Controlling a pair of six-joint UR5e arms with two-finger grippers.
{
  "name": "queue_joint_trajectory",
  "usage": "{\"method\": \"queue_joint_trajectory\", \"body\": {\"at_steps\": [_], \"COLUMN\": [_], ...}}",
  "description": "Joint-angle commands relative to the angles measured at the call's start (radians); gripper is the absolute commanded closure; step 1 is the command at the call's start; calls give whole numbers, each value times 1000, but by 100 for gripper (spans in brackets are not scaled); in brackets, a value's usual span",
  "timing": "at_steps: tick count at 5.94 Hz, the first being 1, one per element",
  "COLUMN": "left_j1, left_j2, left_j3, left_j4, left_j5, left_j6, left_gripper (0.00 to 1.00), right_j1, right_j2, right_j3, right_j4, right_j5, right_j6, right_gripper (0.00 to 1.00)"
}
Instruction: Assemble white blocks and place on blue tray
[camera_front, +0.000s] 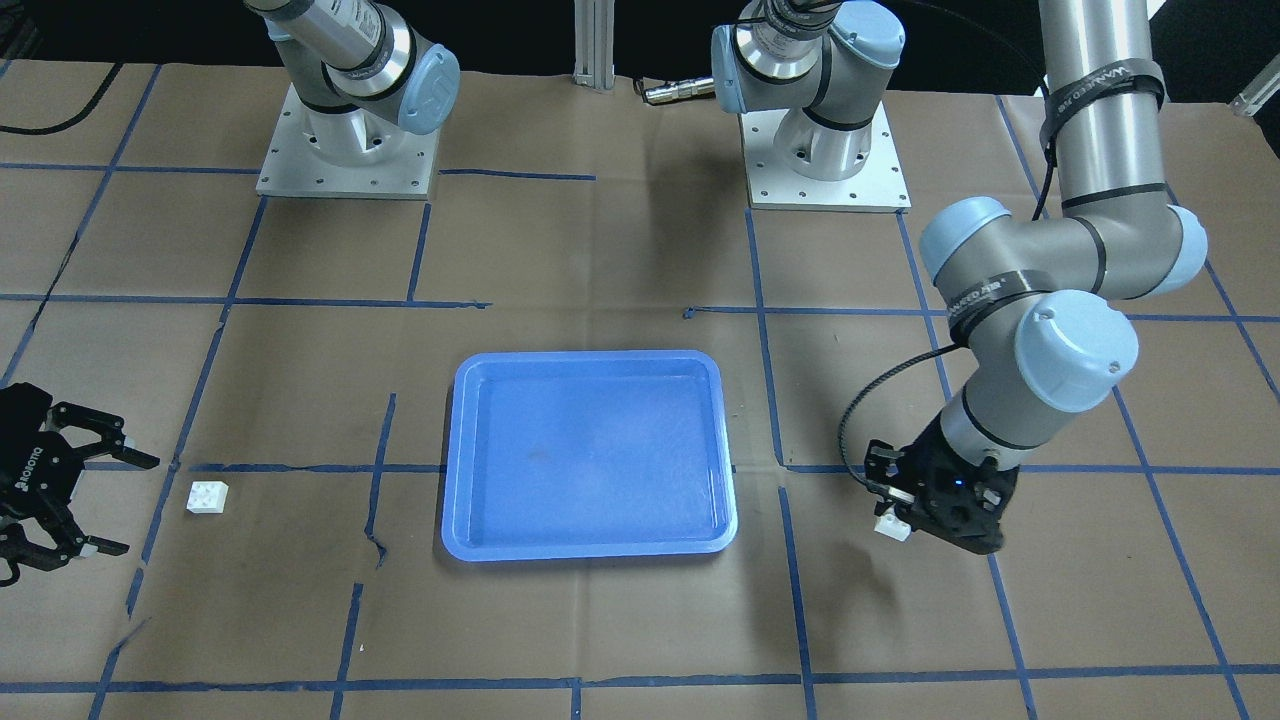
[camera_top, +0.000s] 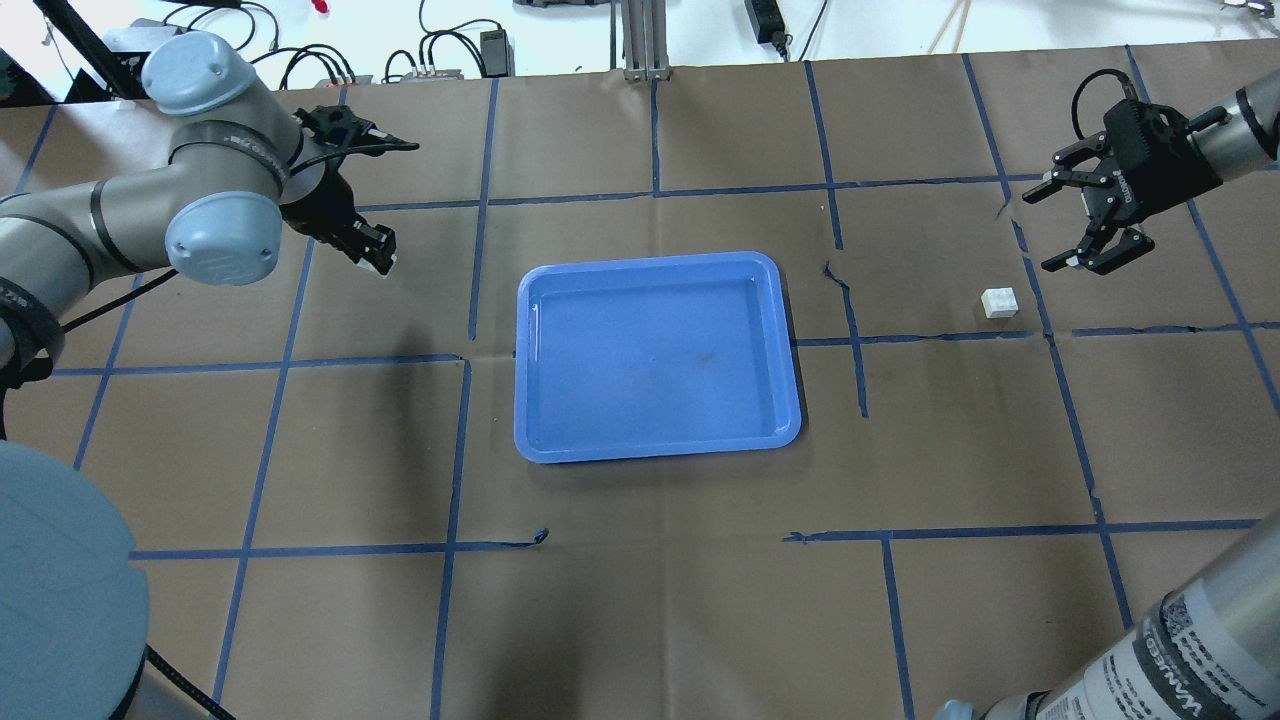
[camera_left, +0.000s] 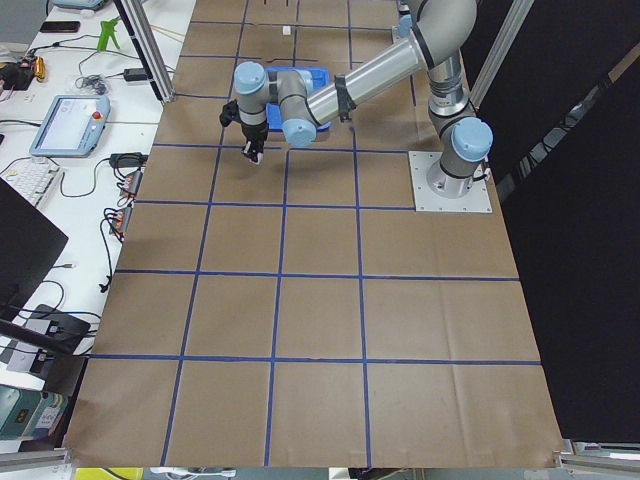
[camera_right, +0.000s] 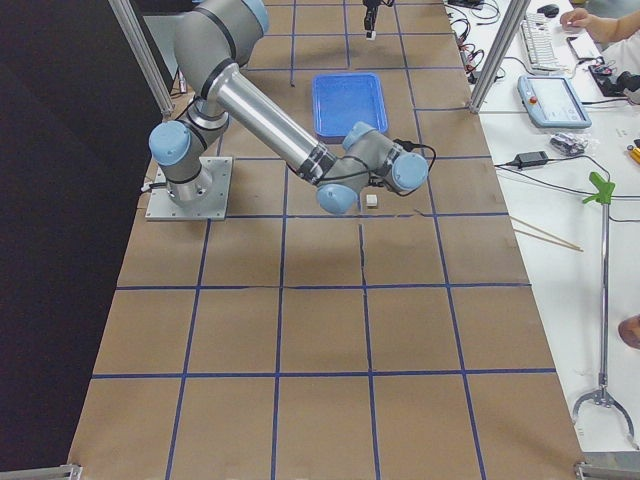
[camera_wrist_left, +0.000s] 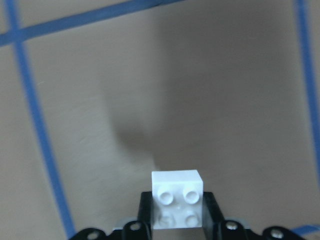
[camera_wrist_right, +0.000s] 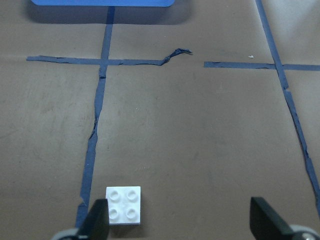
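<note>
The blue tray (camera_front: 590, 450) lies bare between the two grippers, well apart from each. It is judged to be kept free as the place where the held block is to be set down next.

The left gripper (camera_front: 895, 515) is held tilted down over the table (camera_front: 640, 640), with its fingers clenched on a white block (camera_wrist_left: 178, 205). The block is gripped by two opposite sides and its four studs are left uncovered. That hold is judged to be chosen so that the block can be carried to the tray and let go there.

The right gripper (camera_top: 1045, 230) is spread wide and nothing is grasped by it. The other white block (camera_wrist_right: 124, 205) lies on the table just ahead of it, studs up. It is nearer to one fingertip than to the other and is touched by neither. The wide spread is judged to be meant for bringing the fingers around that block.

The underside of the held block is not shown. It is raised well off the table, and a shadow is cast on the paper beyond it. In the right wrist view the fingers are cut off by the bottom edge, but they are well above the table. In both side views the blocks are too small to be made out clearly.
</note>
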Motion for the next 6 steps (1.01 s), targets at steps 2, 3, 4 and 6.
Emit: {"method": "queue_joint_trajectory", "body": {"at_steps": [2, 3, 4, 6], "left_j1": [-257, -319, -393, -483], "left_j2": [13, 2, -25, -89], "left_j3": [3, 0, 1, -2], "left_j4": [8, 6, 8, 11], "left_j5": [-4, -9, -15, -15], "left_j6": [480, 547, 537, 532], "left_gripper": [88, 88, 88, 87], "right_j1": [-7, -7, -7, -12], "right_j2": [63, 63, 63, 61], "right_j3": [44, 45, 45, 69], "right_j4": [-29, -26, -23, -9], "right_j5": [14, 8, 5, -3], "right_j6": [-75, -78, -78, -80], "right_gripper": [0, 0, 0, 0]}}
